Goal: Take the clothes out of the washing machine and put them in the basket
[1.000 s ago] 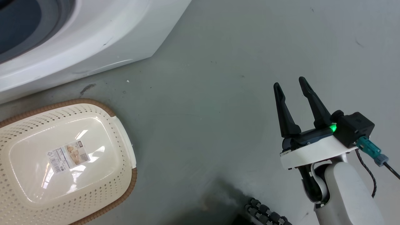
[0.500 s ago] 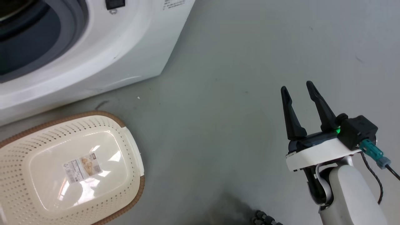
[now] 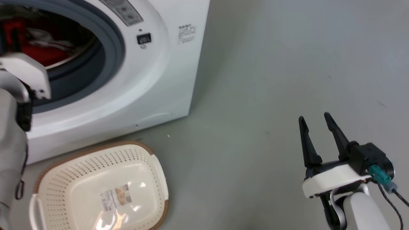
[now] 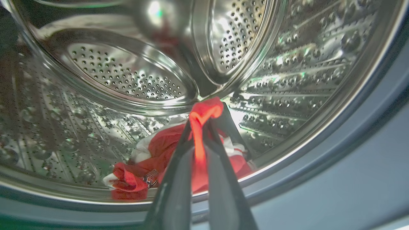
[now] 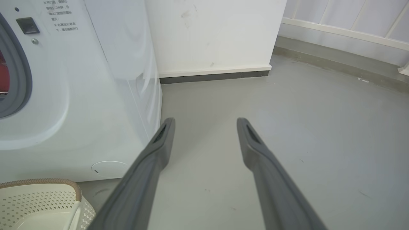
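Pinching a fold of the clothes (image 4: 159, 150) in the washing machine (image 3: 166, 83), left jaws held seemingly soft, light fabric; right jaws stood spread.

Clothes (image 4: 153, 166): red fabric with white panels, heaped low in the steel drum near the porthole; one red fold lifted, pinched in the closed left end effector (image 4: 203, 124).
Washing machine (image 3: 166, 80): white front-loader, grey-rimmed porthole open, standing on the floor.
Basket (image 3: 60, 179): cream perforated plastic, brown rim, upright just before the machine; bottom label visible.
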### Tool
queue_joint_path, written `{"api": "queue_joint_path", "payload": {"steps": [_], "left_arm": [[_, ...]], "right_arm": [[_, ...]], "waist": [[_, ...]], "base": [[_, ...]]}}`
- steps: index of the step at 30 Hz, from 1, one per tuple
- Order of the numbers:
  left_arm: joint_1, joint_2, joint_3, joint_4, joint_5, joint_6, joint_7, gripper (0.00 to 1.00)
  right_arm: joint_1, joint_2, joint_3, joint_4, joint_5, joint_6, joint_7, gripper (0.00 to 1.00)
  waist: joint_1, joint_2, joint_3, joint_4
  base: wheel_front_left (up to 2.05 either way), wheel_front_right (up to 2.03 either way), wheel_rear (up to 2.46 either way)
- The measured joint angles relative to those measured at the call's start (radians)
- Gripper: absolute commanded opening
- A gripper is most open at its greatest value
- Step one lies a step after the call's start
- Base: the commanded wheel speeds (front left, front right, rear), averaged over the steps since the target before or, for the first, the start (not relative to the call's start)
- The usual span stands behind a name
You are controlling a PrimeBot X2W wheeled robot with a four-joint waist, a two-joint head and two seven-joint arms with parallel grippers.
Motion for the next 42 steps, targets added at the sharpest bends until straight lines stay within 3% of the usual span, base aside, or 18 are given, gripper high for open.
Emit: {"api": "queue_joint_path", "payload": {"steps": [5, 12, 25, 35, 42], "left_arm": [[0.062, -0.082, 0.008, 0.016, -0.022, 0.008, -0.084, 0.0], [0.133, -0.136, 0.033, -0.065, -0.035, 0.013, -0.106, 0.0], [0.298, -0.152, 0.072, -0.376, -0.026, 0.05, -0.109, 0.0], [0.514, -0.122, 0.083, -0.68, -0.052, 0.15, -0.049, 0.0], [0.732, -0.13, 0.077, -0.8, -0.089, 0.22, -0.02, 0.0]], "right_arm": [[0.049, -0.001, -0.022, -0.001, -0.035, 0.0, 0.017, 1.0], [0.118, -0.001, -0.048, -0.04, -0.059, 0.0, 0.069, 1.0], [0.215, -0.001, -0.077, -0.107, -0.067, 0.0, 0.128, 1.0], [0.259, -0.001, -0.087, -0.143, -0.07, 0.0, 0.15, 1.0], [0.264, -0.001, -0.08, -0.157, -0.079, 0.0, 0.159, 1.0]], "waist": [[-0.0001, 0.0, -0.096, 0.036], [-0.0001, 0.0, -0.221, 0.094], [-0.0001, 0.0, -0.374, 0.203], [0.0, 0.0, -0.409, 0.276], [0.0001, 0.0, -0.4, 0.296]], "base": [[0.0, 0.0, 0.0], [0.0, 0.0, 0.0], [0.0, 0.0, 0.0], [0.0, 0.0, 0.0], [0.0, 0.0, 0.0]]}}
